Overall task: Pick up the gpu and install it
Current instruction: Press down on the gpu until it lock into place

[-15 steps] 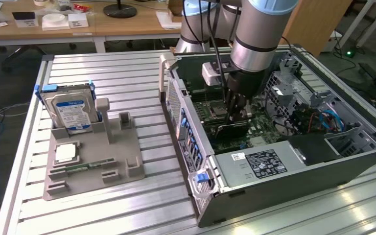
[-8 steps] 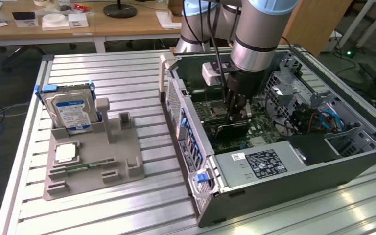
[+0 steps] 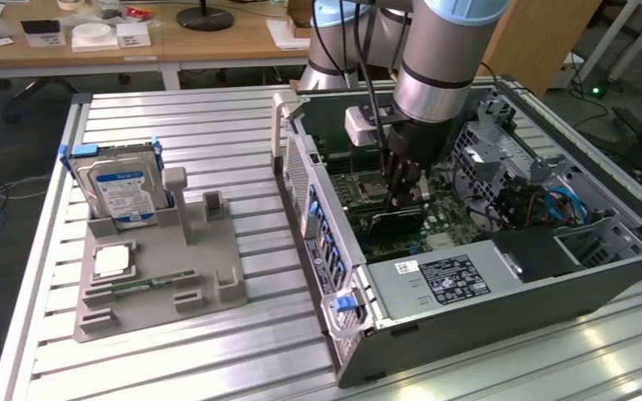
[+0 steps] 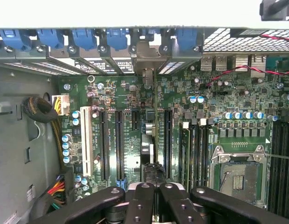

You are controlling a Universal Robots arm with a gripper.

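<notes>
The arm reaches straight down into the open computer case (image 3: 588,276), and the gripper (image 3: 401,194) sits low over the green motherboard (image 3: 455,219). Its fingers (image 4: 145,201) are drawn in close together, pinching the gpu (image 3: 394,219), which stands on edge between them. From the wrist view the gpu (image 4: 155,135) shows as a thin dark line running up the board, between the long black slots (image 4: 120,144), its grey bracket (image 4: 147,57) up against the case's back wall among the blue clips (image 4: 84,37). Off to the exterior view's left, a grey holder (image 3: 193,267) on the slatted table (image 3: 187,117) carries a hard drive (image 3: 120,188) and a green memory stick (image 3: 151,282).
</notes>
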